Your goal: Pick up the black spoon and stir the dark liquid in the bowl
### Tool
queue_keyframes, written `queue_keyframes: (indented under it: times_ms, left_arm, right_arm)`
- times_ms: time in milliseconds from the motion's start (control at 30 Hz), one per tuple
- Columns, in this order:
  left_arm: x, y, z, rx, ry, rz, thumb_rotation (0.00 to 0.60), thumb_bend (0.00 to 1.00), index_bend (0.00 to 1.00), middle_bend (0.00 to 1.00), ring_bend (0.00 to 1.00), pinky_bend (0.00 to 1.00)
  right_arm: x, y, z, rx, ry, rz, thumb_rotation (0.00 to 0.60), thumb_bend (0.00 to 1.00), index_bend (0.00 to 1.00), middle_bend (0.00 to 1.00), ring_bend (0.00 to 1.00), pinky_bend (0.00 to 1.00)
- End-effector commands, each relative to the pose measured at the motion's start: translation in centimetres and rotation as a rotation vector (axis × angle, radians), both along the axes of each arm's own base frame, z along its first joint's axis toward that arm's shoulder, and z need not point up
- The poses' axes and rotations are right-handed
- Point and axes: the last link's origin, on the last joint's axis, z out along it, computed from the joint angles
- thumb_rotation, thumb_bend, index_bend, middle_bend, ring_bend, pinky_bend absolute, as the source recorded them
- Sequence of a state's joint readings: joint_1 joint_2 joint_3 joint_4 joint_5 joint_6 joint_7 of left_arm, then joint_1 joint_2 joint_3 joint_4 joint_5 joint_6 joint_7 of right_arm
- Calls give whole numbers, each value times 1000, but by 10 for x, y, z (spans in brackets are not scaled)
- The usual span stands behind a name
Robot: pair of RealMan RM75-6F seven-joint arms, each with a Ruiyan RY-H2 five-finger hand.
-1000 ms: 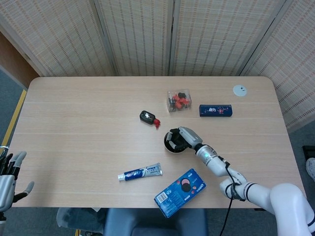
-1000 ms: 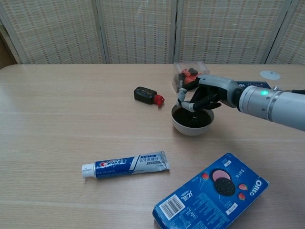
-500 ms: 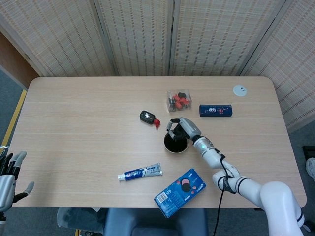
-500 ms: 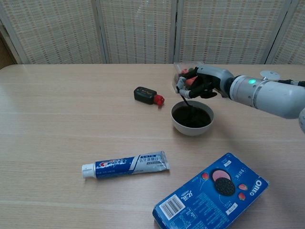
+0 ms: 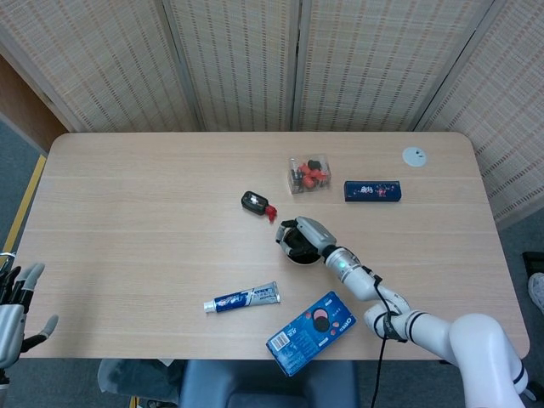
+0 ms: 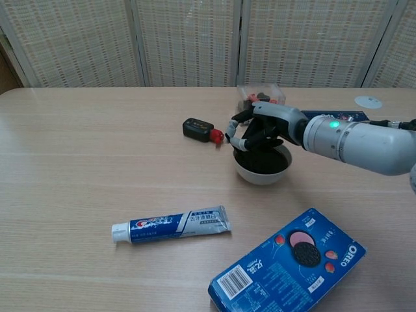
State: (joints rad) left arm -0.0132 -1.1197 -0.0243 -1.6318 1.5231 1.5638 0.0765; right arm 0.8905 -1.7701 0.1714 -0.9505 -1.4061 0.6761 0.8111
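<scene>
The white bowl (image 6: 260, 175) of dark liquid (image 6: 265, 160) stands mid-table, right of centre. My right hand (image 6: 260, 130) hangs over the bowl's left rim with its fingers curled down into it, gripping the black spoon. The fingers hide nearly all of the spoon, and its lower end reaches into the liquid. From the head view the same right hand (image 5: 302, 233) covers most of the bowl (image 5: 297, 254). My left hand (image 5: 13, 310) hangs off the table's lower left corner, fingers apart and holding nothing.
A toothpaste tube (image 6: 172, 225) lies in front of the bowl and a blue Oreo box (image 6: 289, 263) to its right. Behind are a black-and-red device (image 6: 201, 130), a clear box of red pieces (image 5: 308, 173), a dark blue case (image 5: 372, 190) and a white disc (image 5: 414, 156).
My right hand has swung with the spoon from the bowl's far side round to its left rim, after first rising from the middle. The bowl stayed put.
</scene>
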Motion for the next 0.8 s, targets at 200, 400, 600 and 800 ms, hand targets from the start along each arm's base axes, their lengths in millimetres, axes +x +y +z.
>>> queue_keyframes:
  times_ms: [200, 400, 600, 800]
  left_arm:
    - [2, 1, -2, -5, -2, -11, 600, 260, 0, 0, 0, 0]
    - [3, 1, -2, -5, 0, -12, 600, 260, 0, 0, 0, 0]
    - [4, 1, -2, -6, 3, -9, 600, 260, 0, 0, 0, 0]
    - [6, 5, -2, -13, 7, -21, 600, 260, 0, 0, 0, 0]
  right_arm:
    - [-21, 7, 13, -10, 9, -13, 600, 497, 757, 1000, 1000, 1000]
    - [-18, 10, 17, -5, 5, 8, 600, 253, 652, 1000, 1000, 1000]
    - [-17, 15, 25, -18, 26, 46, 600, 87, 374, 1000, 1000, 1000]
    - [-28, 17, 46, -72, 58, 46, 600, 56, 191, 1000, 1000, 1000]
